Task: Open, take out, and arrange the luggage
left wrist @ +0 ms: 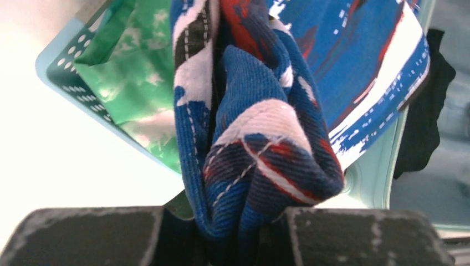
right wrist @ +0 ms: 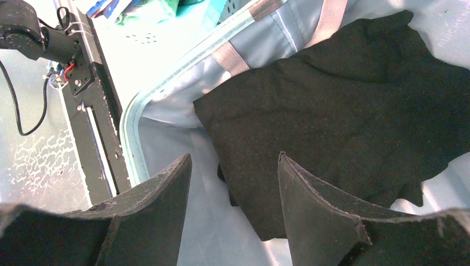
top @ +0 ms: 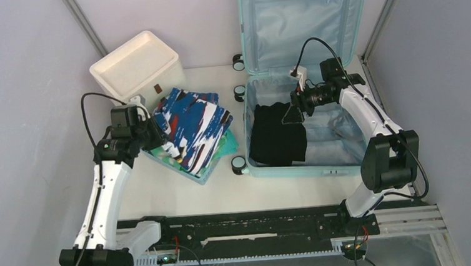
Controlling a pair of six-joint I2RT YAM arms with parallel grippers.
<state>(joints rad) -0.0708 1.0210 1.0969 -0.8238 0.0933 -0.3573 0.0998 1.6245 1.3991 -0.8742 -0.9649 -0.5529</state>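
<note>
The luggage (top: 341,154), a light-blue hard-shell suitcase, lies open at the right with its lid standing against the back wall. A black garment (top: 277,139) lies in its lower half, seen close in the right wrist view as the black garment (right wrist: 343,111). My right gripper (top: 295,111) hovers just above it, open; in its own view the right gripper (right wrist: 233,160) holds nothing. My left gripper (top: 152,137) is shut on a blue, white and red patterned garment (top: 192,126) draped over a blue basket. The patterned garment (left wrist: 260,138) bunches between the left gripper (left wrist: 238,233) pads.
A white box (top: 136,68) stands at the back left. The blue lattice basket (left wrist: 61,66) holds a green cloth (left wrist: 133,83). Suitcase wheels (top: 239,164) jut toward the basket. A black rail (top: 246,229) runs along the near edge. Walls close in on both sides.
</note>
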